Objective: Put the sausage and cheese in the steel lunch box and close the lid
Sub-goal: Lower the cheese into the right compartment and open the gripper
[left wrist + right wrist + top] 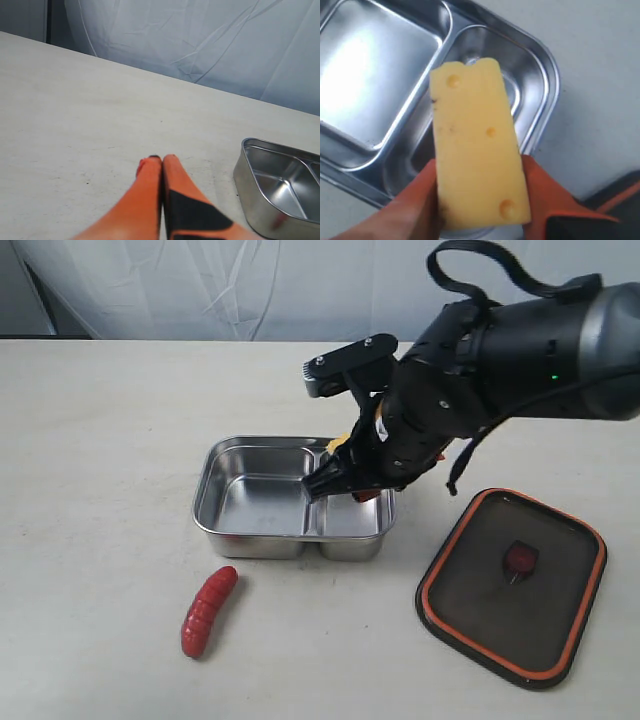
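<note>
My right gripper (350, 480) hangs over the smaller compartment of the steel lunch box (225, 525), shut on the yellow cheese (476, 145); only a sliver of the cheese (338, 443) shows in the exterior view. In the right wrist view the orange fingers (547, 197) clamp both sides of the cheese above the box (547, 90). The red ribbed sausage (208, 610) lies on the table in front of the box. The dark lid (560, 590) with orange seal lies flat, right of the box. My left gripper (161, 159) is shut and empty over bare table, beside the box's corner (250, 185).
The table (100, 440) is pale and bare around the box. A light fabric backdrop (250, 280) runs along its far edge. Both compartments of the box hold nothing.
</note>
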`<state>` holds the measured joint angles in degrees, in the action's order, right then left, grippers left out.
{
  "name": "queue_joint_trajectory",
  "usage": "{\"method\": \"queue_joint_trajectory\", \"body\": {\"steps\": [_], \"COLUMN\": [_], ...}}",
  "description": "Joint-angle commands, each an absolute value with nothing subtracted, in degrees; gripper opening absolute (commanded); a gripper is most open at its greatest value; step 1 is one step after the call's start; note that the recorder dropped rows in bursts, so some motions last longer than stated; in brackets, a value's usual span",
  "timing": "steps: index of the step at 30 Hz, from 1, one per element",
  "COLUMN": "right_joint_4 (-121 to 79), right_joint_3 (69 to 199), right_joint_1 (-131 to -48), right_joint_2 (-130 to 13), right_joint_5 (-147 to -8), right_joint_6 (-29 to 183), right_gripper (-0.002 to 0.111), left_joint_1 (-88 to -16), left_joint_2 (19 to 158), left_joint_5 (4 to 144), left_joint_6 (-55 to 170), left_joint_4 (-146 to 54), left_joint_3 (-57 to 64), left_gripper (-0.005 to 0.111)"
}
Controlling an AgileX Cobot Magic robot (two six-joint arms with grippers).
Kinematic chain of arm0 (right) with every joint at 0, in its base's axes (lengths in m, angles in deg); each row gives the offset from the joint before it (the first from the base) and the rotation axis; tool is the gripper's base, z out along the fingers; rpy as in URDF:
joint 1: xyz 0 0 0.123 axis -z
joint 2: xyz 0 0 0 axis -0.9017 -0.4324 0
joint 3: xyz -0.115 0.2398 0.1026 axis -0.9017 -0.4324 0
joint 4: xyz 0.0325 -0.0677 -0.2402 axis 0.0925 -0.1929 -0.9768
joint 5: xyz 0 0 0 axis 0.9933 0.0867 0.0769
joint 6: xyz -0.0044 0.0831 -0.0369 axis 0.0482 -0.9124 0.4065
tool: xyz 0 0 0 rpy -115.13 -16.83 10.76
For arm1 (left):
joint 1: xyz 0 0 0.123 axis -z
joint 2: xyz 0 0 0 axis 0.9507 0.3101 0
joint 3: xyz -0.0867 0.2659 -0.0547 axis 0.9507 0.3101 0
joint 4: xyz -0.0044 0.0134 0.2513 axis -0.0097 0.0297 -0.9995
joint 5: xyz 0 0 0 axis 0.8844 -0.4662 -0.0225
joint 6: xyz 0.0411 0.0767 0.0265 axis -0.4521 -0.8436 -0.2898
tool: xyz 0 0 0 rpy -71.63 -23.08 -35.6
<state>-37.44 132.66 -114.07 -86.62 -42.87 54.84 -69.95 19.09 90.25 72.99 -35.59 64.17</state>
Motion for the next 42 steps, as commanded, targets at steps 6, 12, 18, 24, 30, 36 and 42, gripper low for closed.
{"method": "queue_joint_trajectory", "body": {"steps": [6, 12, 18, 24, 30, 36, 42], "right_joint_4": [-36.0, -36.0, -36.0, -36.0, -36.0, -36.2, -36.2], "right_joint_3": [136.0, 136.0, 136.0, 136.0, 136.0, 136.0, 136.0], "right_joint_1": [-113.7, -113.7, -113.7, -113.7, -113.7, -113.7, -113.7], "right_joint_2": [-93.7, -95.2, -95.5, -95.5, -95.5, -95.5, -95.5], "right_joint_5": [-43.5, -45.6, -46.3, -46.5, -46.5, -46.7, -47.7], "right_joint_6": [57.1, 57.1, 57.1, 57.1, 57.1, 57.1, 57.1], "right_gripper": [0.000, 0.000, 0.000, 0.000, 0.000, 0.000, 0.000], "left_joint_1": [-69.6, -69.6, -69.6, -69.6, -69.6, -69.6, -69.6], "left_joint_2": [18.8, 18.8, 18.8, 18.8, 18.8, 18.8, 18.8], "left_joint_5": [89.8, 89.8, 89.8, 89.8, 89.8, 89.8, 89.8], "left_joint_6": [72.9, 72.9, 72.9, 72.9, 72.9, 72.9, 72.9], "left_joint_4": [-35.7, -35.7, -35.7, -35.7, -35.7, -35.7, -35.7], "left_joint_3": [64.4, 64.4, 64.4, 64.4, 64.4, 64.4, 64.4], "left_gripper": [0.000, 0.000, 0.000, 0.000, 0.000, 0.000, 0.000]}}
